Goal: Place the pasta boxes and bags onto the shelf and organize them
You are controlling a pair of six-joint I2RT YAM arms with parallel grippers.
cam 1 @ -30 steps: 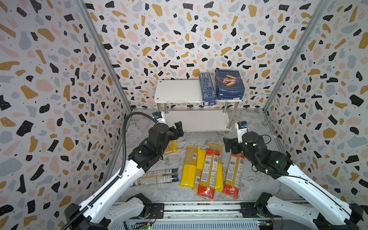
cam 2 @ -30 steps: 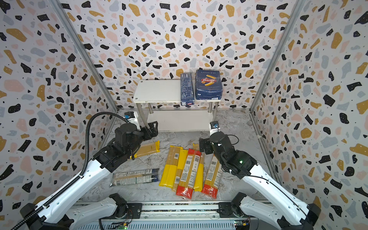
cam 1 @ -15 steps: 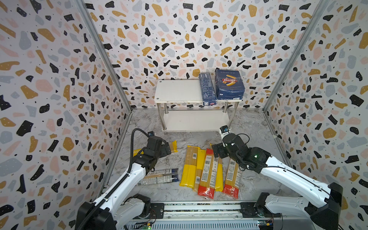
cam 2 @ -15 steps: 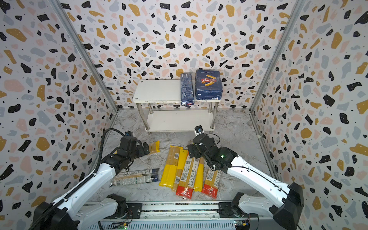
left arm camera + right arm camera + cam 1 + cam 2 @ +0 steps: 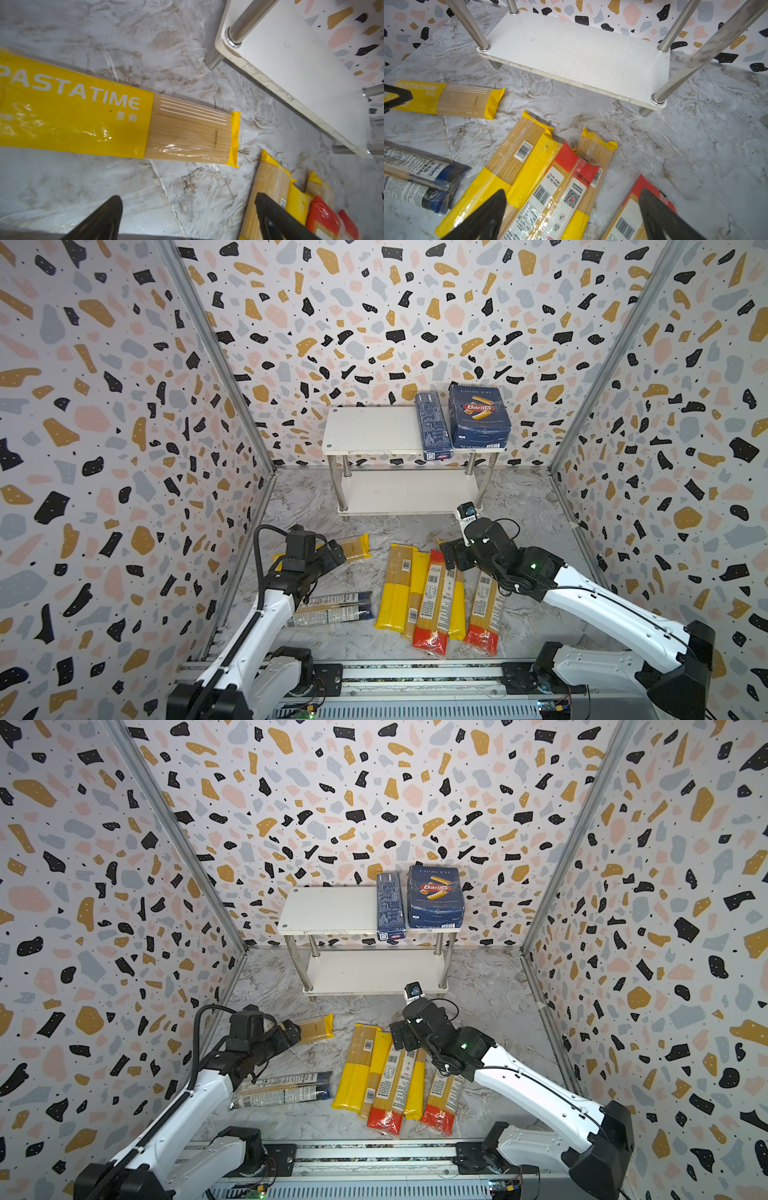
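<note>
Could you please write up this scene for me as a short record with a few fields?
Shelf top board: narrow box and wide box side by side at its right end
Lower board: nothing on it
Floor: one yellow bag alone at left, a blue-ended bag near it, a pile of yellow and red-ended bags in the middle
Left tool: open, holding nothing, by the yellow bag
Right tool: open, holding nothing, over the pile

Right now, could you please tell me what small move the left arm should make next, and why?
Probably ease the left fingers down and forward to straddle the PASTATIME bag: they are open and empty, the bag lies alone just ahead, and the shelf has bare space.
</note>
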